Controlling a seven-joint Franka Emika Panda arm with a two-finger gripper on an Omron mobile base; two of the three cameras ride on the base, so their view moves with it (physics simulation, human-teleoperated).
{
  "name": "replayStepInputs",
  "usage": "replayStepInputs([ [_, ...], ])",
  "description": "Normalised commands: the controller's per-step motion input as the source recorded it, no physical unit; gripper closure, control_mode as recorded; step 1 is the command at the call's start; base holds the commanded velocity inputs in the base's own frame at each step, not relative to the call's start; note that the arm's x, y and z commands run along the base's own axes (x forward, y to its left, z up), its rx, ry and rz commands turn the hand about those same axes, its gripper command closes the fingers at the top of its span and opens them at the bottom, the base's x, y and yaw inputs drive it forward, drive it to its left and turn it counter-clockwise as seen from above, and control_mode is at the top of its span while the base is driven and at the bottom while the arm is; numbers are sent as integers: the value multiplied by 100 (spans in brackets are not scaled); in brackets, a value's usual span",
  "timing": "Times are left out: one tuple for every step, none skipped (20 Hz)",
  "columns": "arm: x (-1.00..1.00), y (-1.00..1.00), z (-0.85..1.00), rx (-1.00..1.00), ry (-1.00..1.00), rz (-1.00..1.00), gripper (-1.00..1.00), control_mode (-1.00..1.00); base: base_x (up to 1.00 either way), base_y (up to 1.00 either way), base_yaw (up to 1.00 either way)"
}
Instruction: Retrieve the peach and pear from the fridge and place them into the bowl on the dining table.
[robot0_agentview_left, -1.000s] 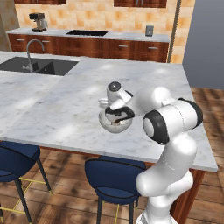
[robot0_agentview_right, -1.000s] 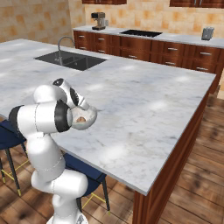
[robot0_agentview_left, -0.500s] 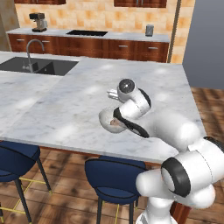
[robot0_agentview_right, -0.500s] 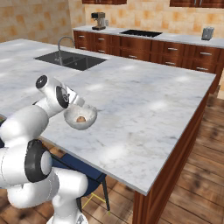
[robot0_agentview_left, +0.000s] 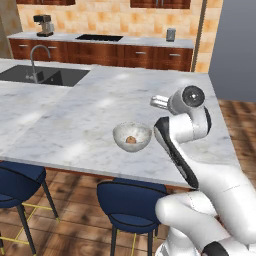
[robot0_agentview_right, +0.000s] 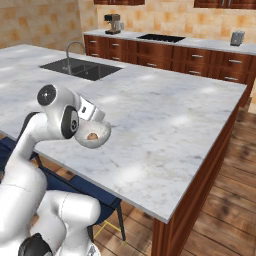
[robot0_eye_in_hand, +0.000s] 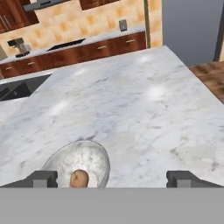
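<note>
The whitish-grey bowl (robot0_agentview_left: 120, 131) (robot0_agentview_right: 103, 131) (robot0_eye_in_hand: 94, 153) stands near the front edge of the marble dining table (robot0_agentview_left: 75, 115) (robot0_agentview_right: 170, 120) (robot0_eye_in_hand: 144, 105). A small orange-brown peach (robot0_agentview_left: 131, 140) (robot0_agentview_right: 92, 135) (robot0_eye_in_hand: 79, 178) lies inside it. My gripper (robot0_eye_in_hand: 113, 179) is open, its fingertips (robot0_eye_in_hand: 43, 178) set wide apart, with nothing between them. It hovers a little back from the bowl, looking across the tabletop. In the left base view the hand (robot0_agentview_left: 161, 102) sits above and to the right of the bowl. The pear is out of view.
Blue stools (robot0_agentview_left: 131, 200) (robot0_agentview_left: 17, 182) stand under the table's front edge. A sink with a faucet (robot0_agentview_left: 35, 70) (robot0_agentview_right: 75, 65) is set in the top further back. The dark-wood wall counter (robot0_agentview_left: 125, 50) carries a coffee machine (robot0_agentview_left: 44, 24). A tall grey mass (robot0_agentview_left: 235, 50) rises at the far right; whether it is the fridge I cannot tell.
The hand has risen from the bowl and drawn back to the right of it. The peach stays in the bowl. The fingers have spread a little wider.
</note>
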Motion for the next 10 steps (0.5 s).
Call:
replayStepInputs([
  [-100,-44,79,0,0,17,-100,-100,0,0,0],
  [-100,-44,71,0,1,18,-100,-100,0,0,0],
  [-100,-41,64,0,1,17,-100,-100,0,0,0],
  [-100,-46,60,0,3,17,-100,-100,0,0,0],
  [-100,-42,49,0,4,18,-100,-100,0,0,0],
  [-100,-35,35,0,5,21,-100,-100,0,0,0],
  [-100,-14,4,0,7,23,-100,-100,0,0,0],
  [-89,0,0,0,2,21,-100,-100,0,0,0],
  [-67,0,0,0,0,17,-100,-100,0,0,0],
  [-43,0,0,-2,0,7,-100,-100,0,0,0],
])
